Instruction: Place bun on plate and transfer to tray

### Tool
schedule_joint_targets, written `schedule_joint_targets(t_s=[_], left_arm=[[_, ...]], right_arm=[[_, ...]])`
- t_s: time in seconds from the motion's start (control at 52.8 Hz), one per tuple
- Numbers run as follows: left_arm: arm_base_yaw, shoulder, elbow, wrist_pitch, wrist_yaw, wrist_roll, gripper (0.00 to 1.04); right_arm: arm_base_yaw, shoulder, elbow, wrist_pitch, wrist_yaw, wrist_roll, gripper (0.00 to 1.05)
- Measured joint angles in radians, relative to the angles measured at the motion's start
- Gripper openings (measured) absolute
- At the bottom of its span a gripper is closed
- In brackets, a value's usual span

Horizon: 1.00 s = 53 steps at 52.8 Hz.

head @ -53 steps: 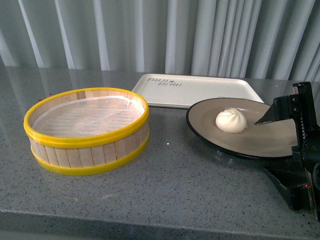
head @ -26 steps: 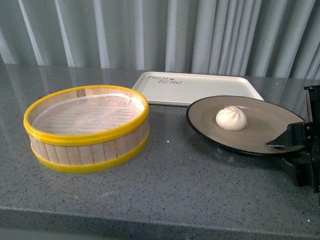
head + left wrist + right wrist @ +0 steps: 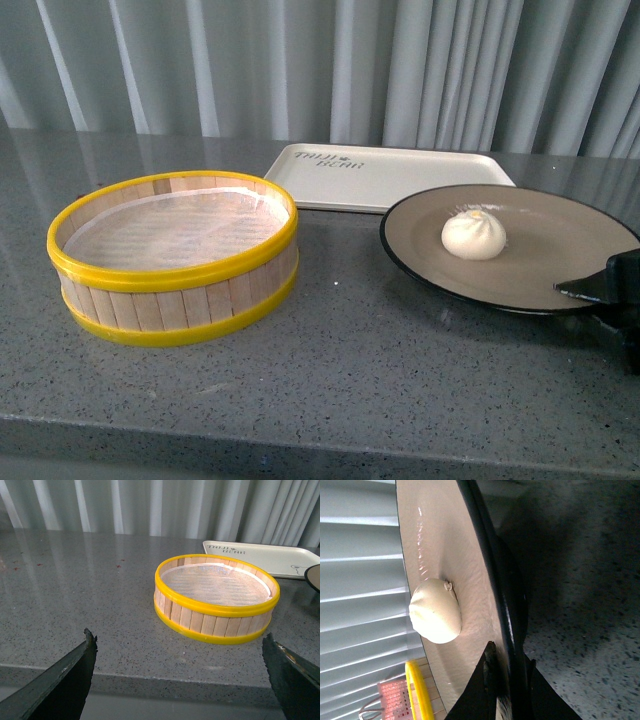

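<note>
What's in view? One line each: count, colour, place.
bun: 1, white, on plate.
plate: 1, grey-brown with black rim, counter right.
tray: 1, cream-white, behind plate.
steamer basket: 1, wood with yellow rims, counter left, white liner, nothing inside.
counter: 1, speckled grey.
curtain: 1, pale grey, backdrop.
right gripper: 1, black, fingers clamped on plate rim.
left gripper: 1, black, fingers apart, empty, near counter's front edge.

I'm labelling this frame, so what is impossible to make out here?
Front view: right gripper mostly cut off by the edge; tray near-right corner hidden behind the plate.
Left wrist view: plate cut by the edge, bun out of frame.
Right wrist view: shadow hides whether the plate clears the table.
</note>
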<state>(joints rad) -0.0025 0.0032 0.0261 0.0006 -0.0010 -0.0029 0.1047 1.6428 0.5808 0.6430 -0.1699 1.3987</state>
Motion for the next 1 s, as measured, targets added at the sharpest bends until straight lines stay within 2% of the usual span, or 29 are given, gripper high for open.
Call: schedule_joint_targets(t_s=[0.152, 0.379, 0.663, 1.004], left_arm=[[0.000, 0.000, 0.000, 0.000, 0.000, 0.000, 0.98], [0.000, 0.000, 0.000, 0.000, 0.000, 0.000, 0.98], [0.000, 0.000, 0.000, 0.000, 0.000, 0.000, 0.98], [0.000, 0.000, 0.000, 0.000, 0.000, 0.000, 0.98]], right_arm=[[-0.007, -0.060, 0.002, -0.004, -0.014, -0.052, 0.03], [-0.063, -0.076, 0.078, -0.065, -0.098, -0.060, 0.03], [-0.156, 0.041, 0.346, -0.197, -0.164, -0.062, 0.03], [-0.148, 0.299, 0.639, -0.307, -0.166, -0.094, 0.03]])
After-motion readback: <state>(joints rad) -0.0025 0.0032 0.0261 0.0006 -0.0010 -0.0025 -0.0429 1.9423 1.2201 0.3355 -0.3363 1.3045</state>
